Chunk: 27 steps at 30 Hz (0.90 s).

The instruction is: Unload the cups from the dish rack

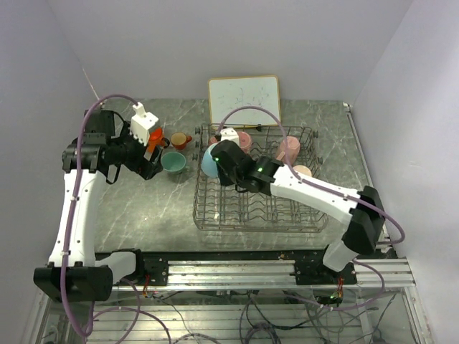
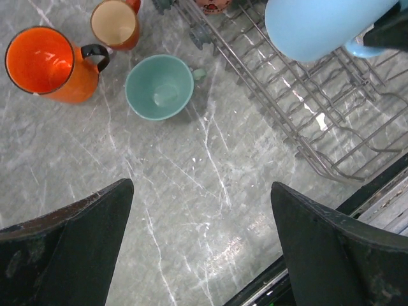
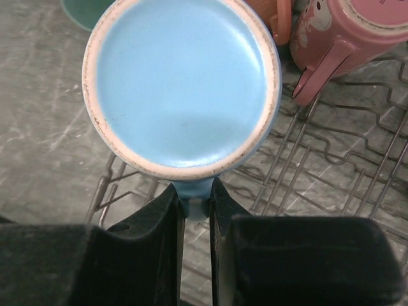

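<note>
Three cups [image 2: 159, 86] stand on the table [image 2: 191, 191], one light blue cup [image 3: 182, 83] pinched by right fingers [image 3: 137, 255], left fingers [image 2: 70, 248] spread.

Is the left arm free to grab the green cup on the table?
Probably yes. The left end effector is open close to the green cup, nothing lies between them, and the big orange cup beside it stands apart.

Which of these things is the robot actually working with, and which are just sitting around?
Part of the job: the dish rack; the light blue mug, held by its handle in the right hand; pink mugs in the rack; large orange mug, small orange mug and mint cup on the table.

Just lying about: the white framed board behind the rack.
</note>
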Available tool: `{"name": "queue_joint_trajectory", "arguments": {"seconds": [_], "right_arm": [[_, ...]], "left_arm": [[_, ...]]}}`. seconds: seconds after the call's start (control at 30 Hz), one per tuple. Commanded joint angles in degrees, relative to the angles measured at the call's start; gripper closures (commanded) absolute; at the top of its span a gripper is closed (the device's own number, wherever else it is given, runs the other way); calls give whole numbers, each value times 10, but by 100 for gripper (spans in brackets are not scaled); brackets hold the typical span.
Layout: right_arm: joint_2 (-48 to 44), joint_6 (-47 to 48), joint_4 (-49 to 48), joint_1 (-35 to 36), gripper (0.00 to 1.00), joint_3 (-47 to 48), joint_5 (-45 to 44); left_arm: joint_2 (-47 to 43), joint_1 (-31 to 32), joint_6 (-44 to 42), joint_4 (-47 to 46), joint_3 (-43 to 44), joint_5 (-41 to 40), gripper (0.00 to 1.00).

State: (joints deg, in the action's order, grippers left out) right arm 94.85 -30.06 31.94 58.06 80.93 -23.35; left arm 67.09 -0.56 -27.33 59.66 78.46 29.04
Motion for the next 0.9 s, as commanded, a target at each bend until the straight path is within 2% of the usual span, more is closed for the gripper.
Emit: {"name": "queue_joint_trajectory", "arguments": {"seconds": [0.0,0.13,0.3,0.5,0.67,0.87], "right_arm": [[-65,-18,9,-3,100,20,34],[-119,-42,-3,-19,100,17,125],[-159,-89,-54,-70,100,5,289],[-189,-207,-223,-136,100,-60,521],[-183,-296,-350,-140,100,-85,609],[-174,-401,-487,-140,100,-118,653]], "left_arm": [[-39,-2,-76,-28,-25,42,1],[-87,-1,-120,-57,-56,80,0],[-176,-1,-85,-186,-129,149,0],[-249,-1,-50,-289,-179,196,1],[-260,-1,-44,-325,-187,218,1],[-258,-1,-32,-335,-187,244,4]]}}
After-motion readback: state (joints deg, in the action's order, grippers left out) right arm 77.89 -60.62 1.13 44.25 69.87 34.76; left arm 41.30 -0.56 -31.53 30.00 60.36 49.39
